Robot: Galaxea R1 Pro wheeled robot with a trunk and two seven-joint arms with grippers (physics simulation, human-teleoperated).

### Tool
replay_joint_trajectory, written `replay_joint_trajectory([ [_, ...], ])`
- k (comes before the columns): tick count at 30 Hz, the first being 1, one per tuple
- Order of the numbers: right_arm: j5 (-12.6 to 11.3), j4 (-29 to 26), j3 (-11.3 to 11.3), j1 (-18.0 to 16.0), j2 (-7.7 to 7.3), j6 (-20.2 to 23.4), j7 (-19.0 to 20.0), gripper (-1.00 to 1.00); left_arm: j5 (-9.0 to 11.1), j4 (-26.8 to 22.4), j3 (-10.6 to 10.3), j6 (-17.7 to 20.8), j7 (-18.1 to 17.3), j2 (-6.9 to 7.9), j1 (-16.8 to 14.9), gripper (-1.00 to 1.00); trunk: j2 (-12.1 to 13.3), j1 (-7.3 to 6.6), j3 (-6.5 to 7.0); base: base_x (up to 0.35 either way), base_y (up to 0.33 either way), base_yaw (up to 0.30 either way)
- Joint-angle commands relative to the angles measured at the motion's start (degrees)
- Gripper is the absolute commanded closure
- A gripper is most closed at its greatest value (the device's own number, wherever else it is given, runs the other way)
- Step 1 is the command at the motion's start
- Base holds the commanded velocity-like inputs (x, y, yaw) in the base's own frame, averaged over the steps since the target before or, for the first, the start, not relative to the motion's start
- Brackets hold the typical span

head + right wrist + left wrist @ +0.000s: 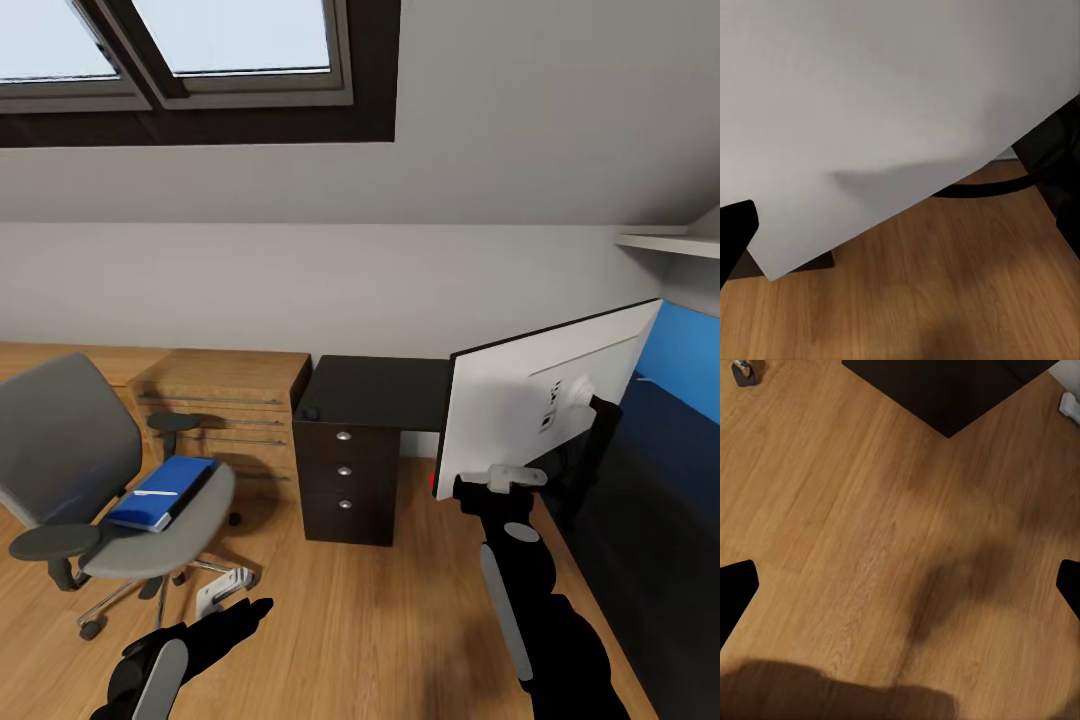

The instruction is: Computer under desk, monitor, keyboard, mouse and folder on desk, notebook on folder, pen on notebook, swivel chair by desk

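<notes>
Head view first: the monitor (540, 405) hangs tilted at the right, its light grey-white back facing the camera, its near lower corner over the wooden floor (380, 620). Right beside it runs the desk (660, 500), black top with the bright blue back panel (685, 365) behind. The right gripper (500, 482) sits at the monitor's lower edge, and whether its fingers are clamped on the panel or just close to it cannot be told. In the right wrist view the monitor's pale back looms just ahead, with a thin black cable (1012, 184) curving below it.

Over on the left, the swivel chair (95, 470) stands well apart from the desk, and the blue folder (160, 492) lies flat on its grey seat. The left gripper (235, 618) hangs low near the chair's base, spread wide with nothing in it; its wrist view looks down on bare planks. At the far wall, a black drawer unit (345, 470) stands next to an oak drawer unit (225, 400).
</notes>
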Motion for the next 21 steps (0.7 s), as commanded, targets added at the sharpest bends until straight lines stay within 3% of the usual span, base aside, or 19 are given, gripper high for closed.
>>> replay_joint_trajectory([
  [1,0.03,-0.12,0.07,-0.03,-0.01,0.36,-0.28,-1.00,0.64,-0.06,0.09,0.27,0.44,-0.06,-0.04,-1.00,-0.04,0.00,-0.07,0.000,0.000,0.000],
  [4,0.04,-0.21,0.47,0.29,-0.01,-1.26,-0.35,-1.00,0.68,-0.05,0.09,0.27,0.43,-0.11,-0.04,-1.00,-0.04,0.00,-0.07,0.000,0.000,0.000],
  [9,0.55,-0.23,3.85,1.82,-0.01,-5.50,-3.14,-1.00,0.69,-0.05,0.08,0.27,0.44,-0.11,-0.04,-1.00,-0.04,0.00,-0.07,0.000,0.000,0.000],
  [12,1.72,-0.14,7.21,2.65,-0.08,-8.30,-7.92,-1.00,0.69,0.00,0.05,0.27,0.44,-0.12,-0.04,-1.00,-0.04,0.00,-0.07,0.000,0.000,0.000],
  [13,3.29,0.02,11.30,3.56,-0.17,-11.95,-13.60,-1.00,0.69,0.02,0.04,0.27,0.44,-0.13,-0.04,-1.00,-0.04,0.00,-0.07,0.000,0.000,0.000],
  [14,4.00,0.17,12.96,3.88,-0.22,-13.86,-16.08,-1.00,0.69,0.03,0.04,0.27,0.44,-0.13,-0.04,-1.00,-0.04,0.00,-0.07,0.000,0.000,0.000],
  [21,5.26,1.99,15.88,4.36,-0.41,-18.58,-20.95,-1.00,0.69,0.04,0.01,0.27,0.44,-0.13,-0.04,-1.00,-0.04,0.00,-0.07,0.000,0.000,0.000],
])
